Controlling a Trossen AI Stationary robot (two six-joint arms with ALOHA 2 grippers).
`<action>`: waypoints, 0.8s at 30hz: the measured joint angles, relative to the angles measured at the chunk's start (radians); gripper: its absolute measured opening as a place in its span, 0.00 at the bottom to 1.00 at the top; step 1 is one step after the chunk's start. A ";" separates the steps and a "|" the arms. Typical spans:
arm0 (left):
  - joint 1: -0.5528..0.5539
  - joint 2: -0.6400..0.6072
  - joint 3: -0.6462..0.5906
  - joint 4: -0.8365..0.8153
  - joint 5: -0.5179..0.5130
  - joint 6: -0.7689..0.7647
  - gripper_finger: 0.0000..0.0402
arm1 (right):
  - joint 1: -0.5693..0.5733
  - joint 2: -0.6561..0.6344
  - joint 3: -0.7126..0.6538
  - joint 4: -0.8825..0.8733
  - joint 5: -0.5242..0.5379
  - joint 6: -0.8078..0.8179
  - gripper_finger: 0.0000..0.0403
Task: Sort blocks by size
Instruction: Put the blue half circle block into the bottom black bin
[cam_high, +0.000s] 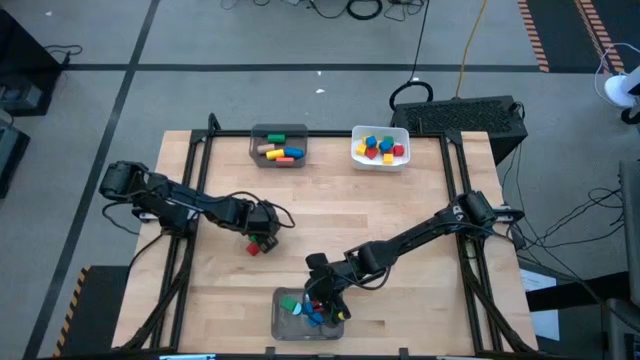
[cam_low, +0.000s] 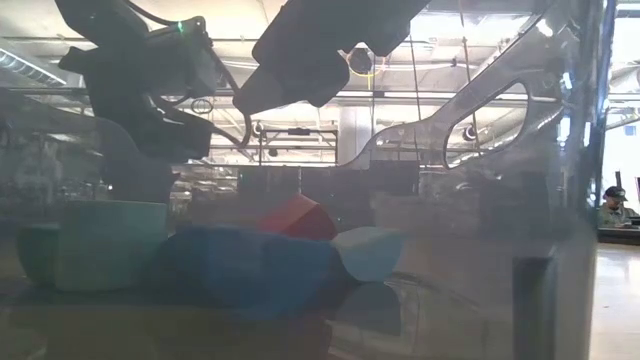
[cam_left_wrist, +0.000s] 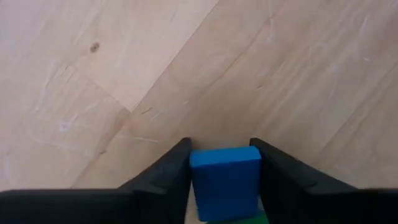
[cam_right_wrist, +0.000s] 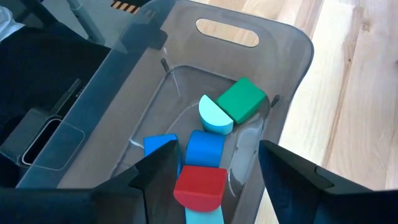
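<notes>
- Wooden counter (cam_high: 400, 210) carries three bins: grey bin (cam_high: 279, 146) and white bin (cam_high: 381, 147) at the far edge, clear bin (cam_high: 283, 318) at the near edge.
- Sorting looks well along: the grey bin holds some four long bars, the white roughly eight small cubes.
- Left: about six blocks in the clear bin, plus one red and one green block (cam_high: 254, 248) on the counter.
- Left gripper (cam_left_wrist: 224, 180) is clamped on a blue block (cam_left_wrist: 225, 177) mid-counter.
- Right gripper (cam_right_wrist: 214, 180) hangs over the clear bin, jaws apart, empty.
</notes>
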 joint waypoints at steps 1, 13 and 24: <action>0.000 0.000 0.000 -0.001 0.001 0.002 0.35 | 0.000 0.000 0.000 0.000 0.000 0.000 0.52; -0.003 -0.012 0.109 -0.014 0.068 0.241 0.34 | 0.000 0.000 0.000 0.000 0.026 -0.147 0.52; -0.065 -0.013 0.219 0.100 0.274 0.467 0.34 | 0.005 0.000 0.000 0.005 0.498 -0.393 0.52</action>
